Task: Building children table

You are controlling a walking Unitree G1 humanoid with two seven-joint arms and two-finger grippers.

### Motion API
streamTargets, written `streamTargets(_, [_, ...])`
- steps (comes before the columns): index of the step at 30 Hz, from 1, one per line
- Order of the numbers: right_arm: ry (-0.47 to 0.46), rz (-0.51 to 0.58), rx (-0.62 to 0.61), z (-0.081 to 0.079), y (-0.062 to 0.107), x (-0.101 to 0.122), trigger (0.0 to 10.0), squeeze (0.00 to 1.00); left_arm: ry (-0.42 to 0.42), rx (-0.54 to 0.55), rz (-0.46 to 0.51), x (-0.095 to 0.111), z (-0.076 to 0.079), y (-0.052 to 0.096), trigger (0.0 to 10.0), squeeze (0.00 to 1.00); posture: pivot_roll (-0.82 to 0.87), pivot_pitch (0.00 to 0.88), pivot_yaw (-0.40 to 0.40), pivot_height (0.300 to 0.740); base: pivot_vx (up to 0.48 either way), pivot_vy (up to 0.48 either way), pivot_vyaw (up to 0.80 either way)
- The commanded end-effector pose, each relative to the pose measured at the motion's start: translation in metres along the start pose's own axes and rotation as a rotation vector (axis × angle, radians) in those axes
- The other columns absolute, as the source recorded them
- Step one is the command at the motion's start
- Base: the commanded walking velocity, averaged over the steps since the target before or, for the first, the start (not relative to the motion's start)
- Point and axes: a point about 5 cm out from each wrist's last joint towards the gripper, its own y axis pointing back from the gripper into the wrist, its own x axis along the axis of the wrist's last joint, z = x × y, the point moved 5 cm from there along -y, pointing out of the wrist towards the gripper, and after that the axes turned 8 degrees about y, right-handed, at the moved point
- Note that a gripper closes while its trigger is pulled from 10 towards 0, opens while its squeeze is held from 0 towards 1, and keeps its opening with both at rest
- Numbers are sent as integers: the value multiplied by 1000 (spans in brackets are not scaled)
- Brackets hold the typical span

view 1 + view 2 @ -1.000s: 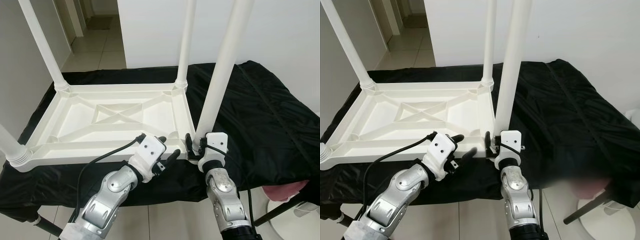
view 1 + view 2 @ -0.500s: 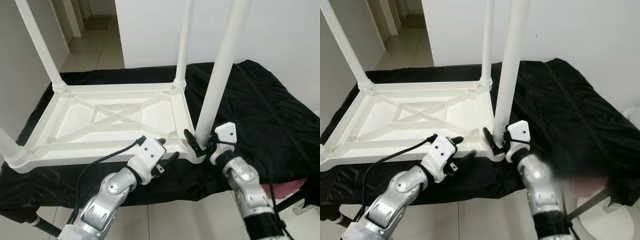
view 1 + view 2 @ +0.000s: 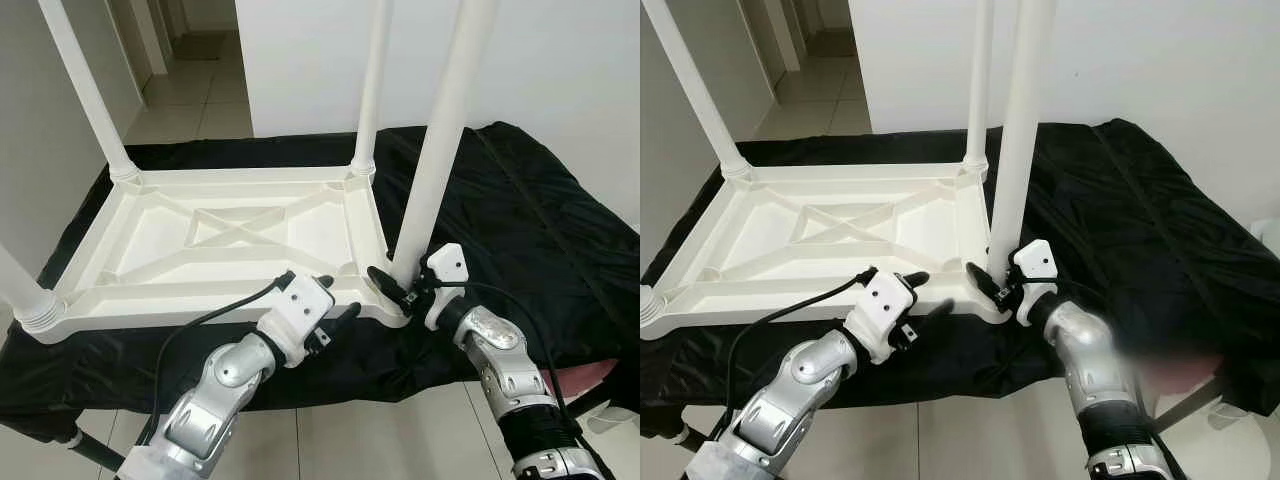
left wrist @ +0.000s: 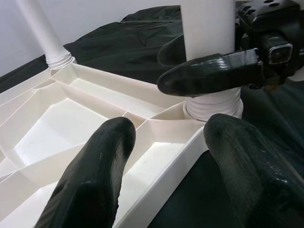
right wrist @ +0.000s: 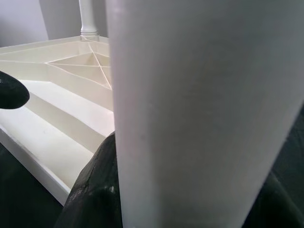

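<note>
A white plastic children's table (image 3: 200, 310) lies upside down on a black-draped surface, its legs pointing up. My right gripper (image 3: 402, 286) is shut on the base of the near-right leg (image 3: 440, 130), where it meets the corner socket. One of its fingers (image 4: 209, 71) crosses the front of that leg (image 5: 204, 95); the other is behind it. My left gripper (image 3: 337, 296) is open and straddles the table's near rim just left of that corner. One of its fingers (image 4: 99, 156) is inside the frame and the other over the cloth.
Three more legs stand at the far-left (image 3: 90, 90), far-right (image 3: 370, 80) and near-left (image 3: 20, 290) corners. Black cloth (image 3: 520, 220) extends to the right. A white wall is behind, tiled floor lies below, and a pink object (image 3: 590, 375) sits at lower right.
My right arm has swung from in front of the leg round to its right side, its gripper staying at the leg's base. The left gripper has stayed at the rim.
</note>
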Motion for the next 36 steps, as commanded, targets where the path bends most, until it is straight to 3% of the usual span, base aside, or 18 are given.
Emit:
streamTargets(1, [-4, -28, 0, 0, 8, -7, 10000, 0, -8, -28, -15, -2, -1, 4, 10000, 0, -19, 0, 47, 740, 0, 0, 0])
streamTargets(8, [20, -117, -171, 12, 12, -18, 10000, 0, -12, -18, -24, -5, -1, 11, 10000, 0, 4, 0, 31, 740, 0, 0, 0])
streamTargets(11, [-26, -128, -252, 4, 12, -19, 10000, 0, 3, 11, -30, -7, -4, 15, 10000, 0, 4, 0, 34, 740, 0, 0, 0])
streamTargets(13, [-108, -145, -375, -2, 14, -23, 10000, 0, 10, 21, -31, -8, -6, 15, 10000, 0, 6, 0, 34, 740, 0, 0, 0])
streamTargets(18, [-151, -184, -544, -8, 16, -28, 10000, 0, 8, 22, -30, -7, -7, 15, 10000, 0, 6, 0, 34, 740, 0, 0, 0])
streamTargets(27, [-217, -190, -616, -24, 4, -24, 10000, 0, 18, 24, -38, -9, -6, 16, 10000, 0, 13, 0, 31, 740, 0, 0, 0])
streamTargets(36, [-207, -175, -623, -25, -5, -15, 10000, 0, 58, -37, -91, -19, 5, 23, 10000, 0, 22, 0, 24, 740, 0, 0, 0])
